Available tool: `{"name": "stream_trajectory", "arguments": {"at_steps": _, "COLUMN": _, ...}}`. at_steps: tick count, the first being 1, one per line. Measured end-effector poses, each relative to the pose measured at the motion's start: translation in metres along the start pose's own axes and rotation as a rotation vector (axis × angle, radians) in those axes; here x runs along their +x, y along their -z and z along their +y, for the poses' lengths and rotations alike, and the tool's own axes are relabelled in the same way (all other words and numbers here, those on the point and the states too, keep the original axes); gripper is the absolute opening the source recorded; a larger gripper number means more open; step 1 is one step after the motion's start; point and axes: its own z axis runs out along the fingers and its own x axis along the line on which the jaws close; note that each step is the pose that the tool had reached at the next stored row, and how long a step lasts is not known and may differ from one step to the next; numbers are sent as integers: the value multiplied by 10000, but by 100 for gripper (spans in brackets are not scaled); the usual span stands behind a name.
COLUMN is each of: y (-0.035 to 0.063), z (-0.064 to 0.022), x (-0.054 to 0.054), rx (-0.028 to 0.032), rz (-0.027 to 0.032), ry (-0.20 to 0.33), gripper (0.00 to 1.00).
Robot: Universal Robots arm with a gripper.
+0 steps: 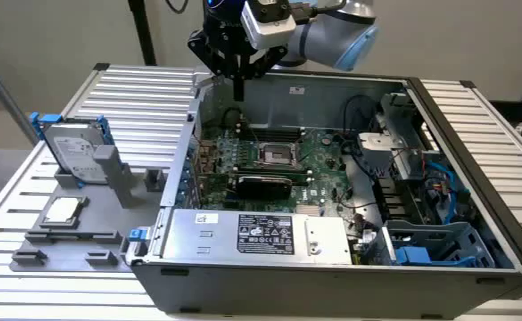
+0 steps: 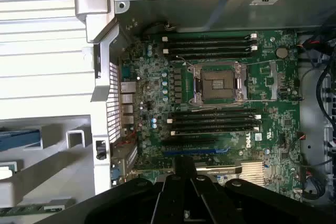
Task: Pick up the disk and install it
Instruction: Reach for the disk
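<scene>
Disk (image 1: 75,148) upright beside open computer case (image 1: 270,289)

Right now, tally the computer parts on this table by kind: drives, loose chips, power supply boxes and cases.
Hard drive, in a blue frame: 1
Loose processor chip: 1
Silver power supply box: 1
Open computer case: 1
Total: 4

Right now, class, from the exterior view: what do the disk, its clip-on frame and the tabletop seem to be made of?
Disk: silver-grey metal casing with a dull sheen and a white, paper-like label. Frame: bright blue with a matte look, probably moulded plastic. Tabletop: pale ribbed slats with a soft shine, likely aluminium.
</scene>
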Motion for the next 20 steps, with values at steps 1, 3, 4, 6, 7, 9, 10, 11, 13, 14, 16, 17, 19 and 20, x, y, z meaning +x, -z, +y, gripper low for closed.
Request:
{"name": "stream_trajectory", "arguments": {"at_steps": 1, "y": 0, "z": 0, "x": 0, "rx": 0, "rz": 0, "ry": 0, "gripper": 11}}
{"name": "stream_trajectory", "arguments": {"at_steps": 3, "y": 0, "z": 0, "x": 0, "rx": 0, "rz": 0, "ry": 0, "gripper": 11}}
{"name": "stream_trajectory", "arguments": {"at_steps": 4, "y": 0, "z": 0, "x": 0, "rx": 1, "rz": 0, "ry": 0, "gripper": 11}}
{"name": "stream_trajectory", "arguments": {"at_steps": 6, "y": 0, "z": 0, "x": 0, "rx": 0, "rz": 0, "ry": 0, "gripper": 11}}
{"name": "stream_trajectory", "arguments": {"at_steps": 7, "y": 0, "z": 0, "x": 0, "rx": 1, "rz": 0, "ry": 0, "gripper": 11}}
{"name": "stream_trajectory", "arguments": {"at_steps": 9, "y": 0, "z": 0, "x": 0, "rx": 0, "rz": 0, "ry": 0, "gripper": 11}}
{"name": "stream_trajectory", "arguments": {"at_steps": 10, "y": 0, "z": 0, "x": 0, "rx": 0, "rz": -1, "ry": 0, "gripper": 11}}
{"name": "stream_trajectory", "arguments": {"at_steps": 11, "y": 0, "z": 0, "x": 0, "rx": 0, "rz": 0, "ry": 0, "gripper": 11}}
{"name": "stream_trajectory", "arguments": {"at_steps": 13, "y": 0, "z": 0, "x": 0, "rx": 0, "rz": 0, "ry": 0, "gripper": 11}}
{"name": "stream_trajectory", "arguments": {"at_steps": 14, "y": 0, "z": 0, "x": 5, "rx": 0, "rz": 0, "ry": 0, "gripper": 11}}
{"name": "stream_trajectory", "arguments": {"at_steps": 16, "y": 3, "z": -4, "x": 62, "rx": 3, "rz": 1, "ry": 2, "gripper": 11}}
{"name": "stream_trajectory", "arguments": {"at_steps": 17, "y": 3, "z": -7, "x": 107, "rx": 1, "rz": 0, "ry": 2, "gripper": 11}}
{"name": "stream_trajectory", "arguments": {"at_steps": 19, "y": 4, "z": -14, "x": 198, "rx": 0, "rz": 0, "ry": 2, "gripper": 11}}
{"name": "stream_trajectory", "arguments": {"at_steps": 20, "y": 6, "z": -17, "x": 243, "rx": 0, "rz": 0, "ry": 3, "gripper": 11}}
